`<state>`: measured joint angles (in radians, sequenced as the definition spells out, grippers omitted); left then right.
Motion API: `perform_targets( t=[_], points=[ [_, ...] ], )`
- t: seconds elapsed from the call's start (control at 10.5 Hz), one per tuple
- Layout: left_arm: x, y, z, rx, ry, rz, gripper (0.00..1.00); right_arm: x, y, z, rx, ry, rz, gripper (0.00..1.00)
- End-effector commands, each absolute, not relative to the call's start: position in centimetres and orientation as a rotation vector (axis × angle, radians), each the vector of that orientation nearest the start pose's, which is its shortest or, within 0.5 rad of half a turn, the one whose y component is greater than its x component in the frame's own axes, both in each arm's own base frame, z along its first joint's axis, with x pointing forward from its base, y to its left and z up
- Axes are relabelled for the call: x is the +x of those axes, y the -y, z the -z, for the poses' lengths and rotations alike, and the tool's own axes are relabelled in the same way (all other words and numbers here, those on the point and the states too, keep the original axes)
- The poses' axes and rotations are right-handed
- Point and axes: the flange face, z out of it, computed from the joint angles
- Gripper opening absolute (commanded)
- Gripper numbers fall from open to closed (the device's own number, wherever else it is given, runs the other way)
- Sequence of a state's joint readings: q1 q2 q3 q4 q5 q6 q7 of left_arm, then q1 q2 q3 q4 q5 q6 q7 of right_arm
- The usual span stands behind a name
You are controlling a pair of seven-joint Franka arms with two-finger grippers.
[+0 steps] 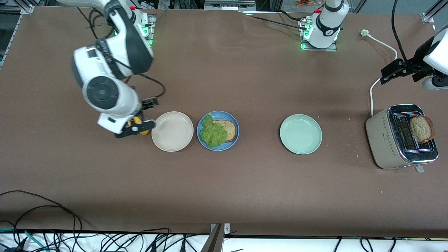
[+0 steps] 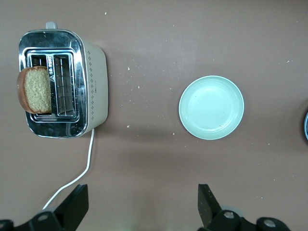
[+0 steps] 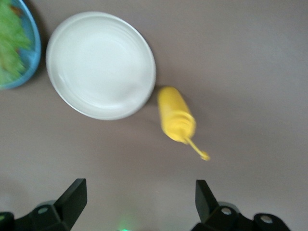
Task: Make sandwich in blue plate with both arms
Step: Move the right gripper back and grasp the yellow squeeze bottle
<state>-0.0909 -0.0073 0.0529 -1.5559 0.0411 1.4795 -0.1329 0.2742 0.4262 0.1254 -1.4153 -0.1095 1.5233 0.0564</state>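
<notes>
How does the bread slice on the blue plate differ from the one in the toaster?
The slice on the blue plate lies flat; the toaster slice stands upright in a slot of the toaster. The plate slice is partly covered by a lettuce leaf; the toaster slice is bare. Both are pale bread with a brown crust.
</notes>
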Motion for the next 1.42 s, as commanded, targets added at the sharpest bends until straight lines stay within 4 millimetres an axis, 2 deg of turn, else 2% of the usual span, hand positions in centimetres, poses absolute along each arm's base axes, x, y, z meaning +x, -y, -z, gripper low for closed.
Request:
perform_targets(
  t=[0.0,0.09,0.19,0.28,0.47,0.95,1.23,1.33],
  points=[
    [54.0,1.4,-63.1,-3.055,0.146,-0.095,1.00,58.8,-9.7,-44.3,-2.973,0.744,-0.538,1.00],
    [54.0,1.4,-63.1,-3.055,0.146,-0.095,1.00,59.5,-5.2,-43.4,-2.889,0.814,-0.523,1.00],
    [54.0,1.4,-63.2,-3.055,0.146,-0.093,1.00,60.1,-2.0,-41.6,-2.816,0.886,-0.498,1.00],
    [54.0,1.4,-63.1,-3.055,0.146,-0.095,1.00,60.6,0.7,-39.7,-2.759,0.941,-0.472,1.00],
    [54.0,1.4,-63.2,-3.055,0.146,-0.093,1.00,61.2,4.4,-36.3,-2.632,1.028,-0.412,1.00],
    [54.0,1.2,-63.1,-3.055,0.153,-0.095,1.00,61.8,10.6,-27.8,-2.208,1.352,-0.078,1.00],
    [54.0,1.2,-63.1,-3.055,0.153,-0.095,1.00,61.6,11.8,-22.4,-1.969,1.497,0.144,1.00],
    [54.0,1.2,-63.1,-3.055,0.153,-0.095,1.00,62.0,11.6,-21.4,-1.914,1.531,0.208,1.00]
  ],
)
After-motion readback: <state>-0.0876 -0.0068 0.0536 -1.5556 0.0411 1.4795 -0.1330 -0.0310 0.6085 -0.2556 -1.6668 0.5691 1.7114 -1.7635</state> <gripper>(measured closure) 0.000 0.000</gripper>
